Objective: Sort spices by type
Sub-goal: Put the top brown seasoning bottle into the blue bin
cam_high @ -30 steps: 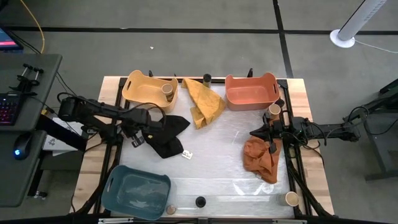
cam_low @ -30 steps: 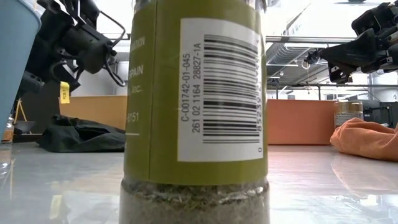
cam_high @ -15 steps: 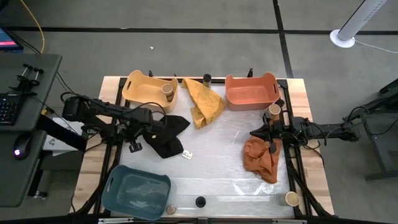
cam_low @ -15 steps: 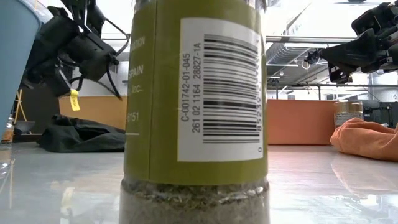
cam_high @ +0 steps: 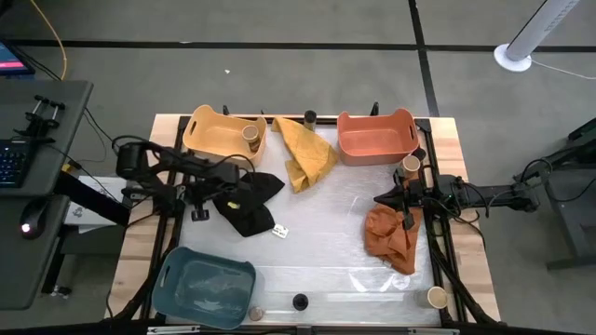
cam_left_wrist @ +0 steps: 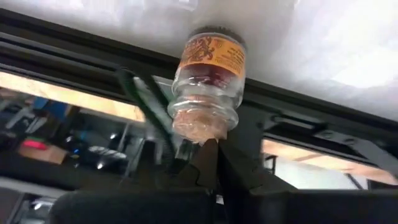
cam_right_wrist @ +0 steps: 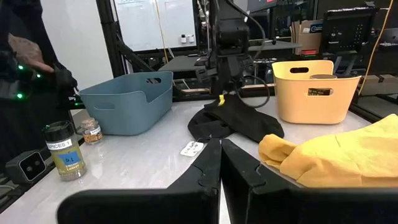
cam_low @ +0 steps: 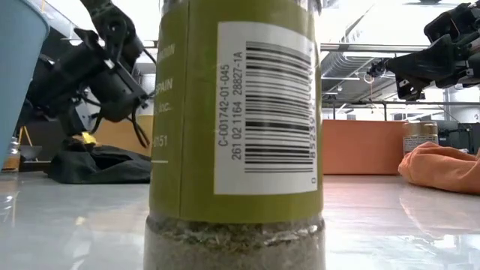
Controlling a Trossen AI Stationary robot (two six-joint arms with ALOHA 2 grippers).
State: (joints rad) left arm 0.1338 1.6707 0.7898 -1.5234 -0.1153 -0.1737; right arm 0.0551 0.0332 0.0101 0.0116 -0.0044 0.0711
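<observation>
— Fingers of the left gripper are pressed together, holding nothing; it hangs over the table's left edge, just left of the black cloth. Can you see any spice near it?

— Yes. Its wrist camera looks past the shut tips at a clear glass jar with an orange label, standing by the dark table frame. Whether the tips touch it, I cannot tell.

— And the right gripper?

— Also closed and empty, poised above the crumpled orange cloth. A tan-topped jar stands just behind it, beside the orange bin.

— Where are the other spices?

— One tan-topped jar sits inside the yellow bin. A black-lidded jar stands at the far edge between the two bins, behind the rumpled yellow cloth. Along the near edge: a small jar by the blue bin, a black-lidded jar mid-edge, and a tan-topped one at the right corner.

— Textures?

— Bins are smooth moulded plastic with rounded corners; the tabletop is glossy white. The mid-edge jar fills the low view: green label, barcode, greyish granules at its base.
</observation>
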